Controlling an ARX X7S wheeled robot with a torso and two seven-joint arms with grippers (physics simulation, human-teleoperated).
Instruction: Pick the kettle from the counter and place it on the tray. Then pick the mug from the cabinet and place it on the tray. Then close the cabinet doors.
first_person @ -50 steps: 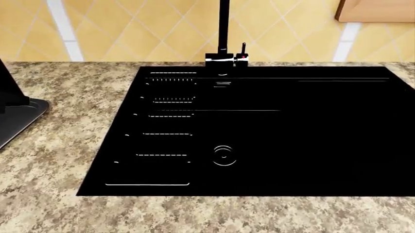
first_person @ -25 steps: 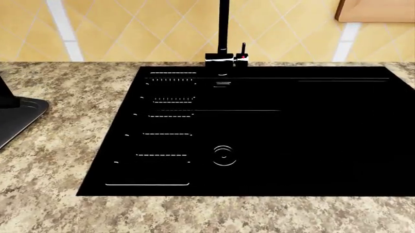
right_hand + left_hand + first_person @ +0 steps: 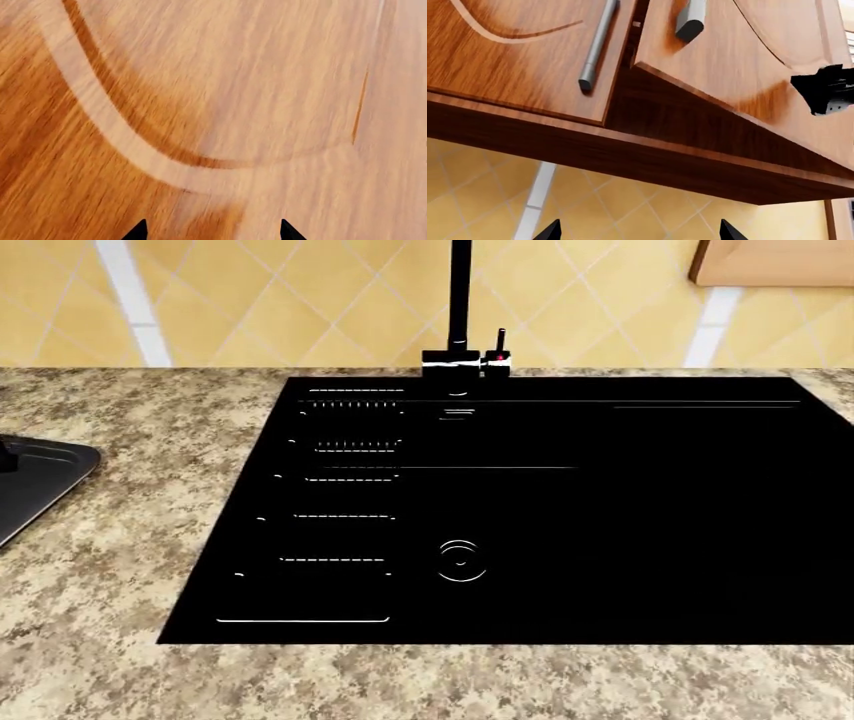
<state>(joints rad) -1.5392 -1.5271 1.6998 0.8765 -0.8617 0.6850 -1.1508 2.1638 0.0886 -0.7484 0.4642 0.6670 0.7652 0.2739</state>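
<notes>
Seen from below in the left wrist view, the cabinet has one door [image 3: 507, 50] lying flush and the other door [image 3: 747, 65] standing ajar, with a dark gap between them. My left gripper [image 3: 638, 232] is open and empty under the cabinet, facing the tiled wall. My right gripper [image 3: 211, 232] is open too, its tips close to a wooden cabinet door panel [image 3: 220, 100]. A corner of the dark-grey tray [image 3: 38, 485] shows on the granite counter [image 3: 147, 440] at the far left. The kettle and the mug are out of view.
The black sink [image 3: 534, 510] with its faucet [image 3: 461, 310] fills the middle of the counter. Bar handles [image 3: 597, 45] hang on the doors. A black part [image 3: 827, 92] shows against the ajar door. A cabinet corner [image 3: 774, 262] sits at the upper right.
In the head view, the dark shape over the tray at the left edge has slid out of frame, leaving only a small dark bit. Nothing else has moved.
</notes>
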